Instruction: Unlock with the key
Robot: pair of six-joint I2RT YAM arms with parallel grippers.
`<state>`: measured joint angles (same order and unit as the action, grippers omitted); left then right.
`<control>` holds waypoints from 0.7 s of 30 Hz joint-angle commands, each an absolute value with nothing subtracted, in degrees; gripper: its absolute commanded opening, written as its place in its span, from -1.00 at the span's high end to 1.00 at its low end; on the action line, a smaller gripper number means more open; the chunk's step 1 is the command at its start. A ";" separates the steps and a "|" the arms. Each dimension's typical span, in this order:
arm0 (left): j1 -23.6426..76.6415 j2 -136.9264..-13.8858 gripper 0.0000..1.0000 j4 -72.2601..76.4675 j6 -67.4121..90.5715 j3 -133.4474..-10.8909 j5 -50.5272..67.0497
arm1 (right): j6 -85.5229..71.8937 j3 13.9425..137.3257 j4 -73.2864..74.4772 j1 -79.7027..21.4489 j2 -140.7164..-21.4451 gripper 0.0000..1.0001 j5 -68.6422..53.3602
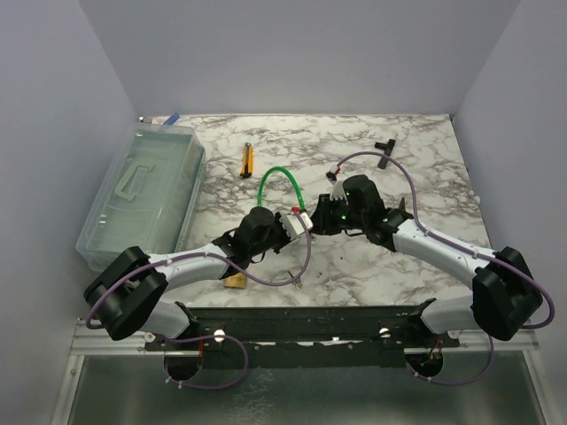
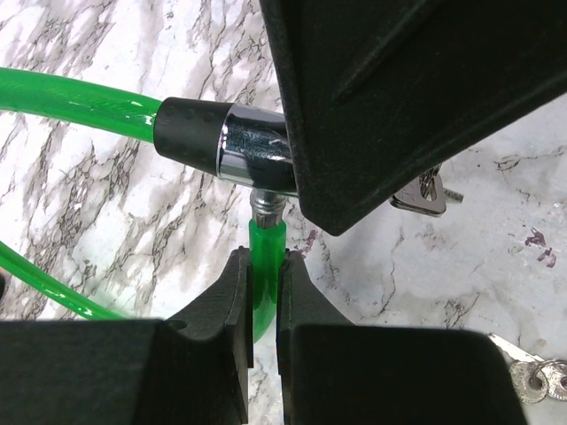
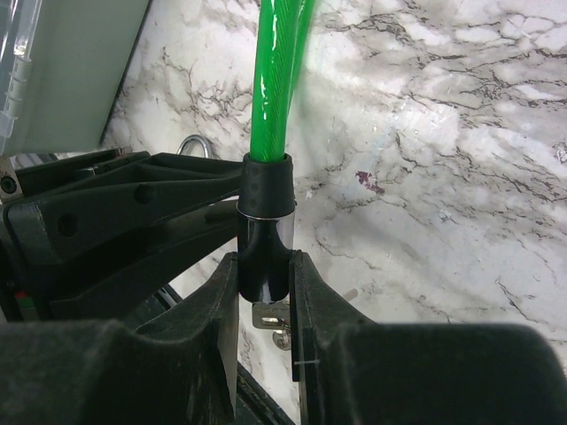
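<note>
**Both grippers clamped on the cable lock, key at the barrel's end**

The left gripper (image 2: 264, 270) is closed narrow on the green cable (image 2: 80, 99), pinching its free end just short of the metal tip that meets the side of the lock barrel (image 2: 226, 140) at a right angle. The right gripper (image 3: 266, 274) is closed around the barrel itself, one finger pressed to each side of the chrome sleeve.

The key (image 2: 423, 193) sits at the barrel's end opposite the one where the cable leaves it. Only its silvery head shows, peeking out from behind the right gripper's black body. From the right wrist it appears as a small grey stub under the barrel's near end, between the fingers. Its long axis seems to lie in line with the barrel, head pointing away from the cable; the blade is hidden.

Spare keys (image 2: 533, 379) lie on the marble table (image 1: 372, 266) beyond the barrel's key end. A brass padlock (image 1: 236, 282) rests near the left arm, and a clear plastic box (image 1: 142, 190) stands well apart from the barrel, at the table's left edge.
</note>
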<state>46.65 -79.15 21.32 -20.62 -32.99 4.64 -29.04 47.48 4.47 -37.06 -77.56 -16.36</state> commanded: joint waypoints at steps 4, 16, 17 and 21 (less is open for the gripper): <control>47.15 -78.45 1.00 20.01 -20.72 -30.67 4.87 | -27.44 48.42 7.85 -36.34 -75.30 0.99 -13.09; 47.84 -78.70 1.00 18.80 -22.12 -30.15 4.12 | -27.27 48.06 8.78 -34.41 -73.84 0.99 -10.41; 47.89 -78.68 1.00 18.63 -22.26 -30.21 3.80 | -27.20 48.15 8.81 -34.23 -73.76 0.99 -10.45; 48.09 -78.99 1.00 17.69 -22.33 -30.47 2.31 | -27.07 48.20 9.05 -33.49 -73.34 0.99 -10.61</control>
<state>47.86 -78.91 20.03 -22.02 -30.89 4.43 -28.34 47.48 7.46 -34.20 -74.72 -13.13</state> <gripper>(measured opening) 0.101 0.245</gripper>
